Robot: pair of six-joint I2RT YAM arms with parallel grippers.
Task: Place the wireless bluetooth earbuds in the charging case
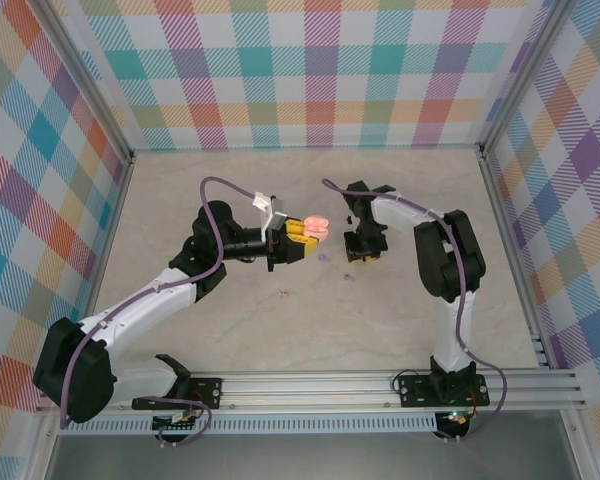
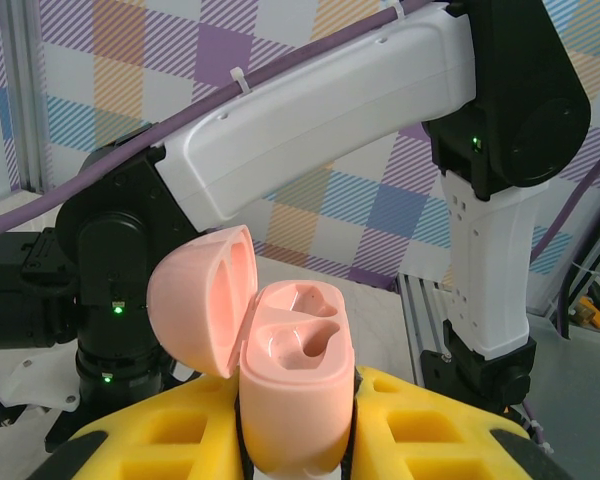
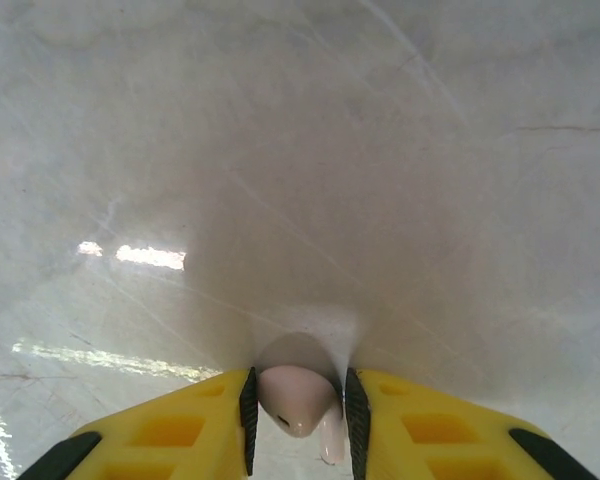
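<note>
smooth pale pink earbud (image 3: pixel 294 396) between the right tool's open fingers — left tool (image 2: pixel 295 445) clamps the pink case (image 2: pixel 292 385), lid open. top view adds lilac earbuds (image 1: pixel 348 277) on the counter (image 1: pixel 380 335).

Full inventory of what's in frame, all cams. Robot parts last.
charging case: 1, pale pink, lid open, both sockets empty, in left gripper
pale pink earbud: 1, between right gripper's fingers, close to table
lilac earbuds: 2, on table near right gripper
pinkish speck: 1, on table, too small to identify
table: 1, pale marbled
walls: multicolour plaid, three sides
left gripper: yellow fingers, shut on charging case
right gripper: yellow fingers, part open around pale pink earbud
</note>
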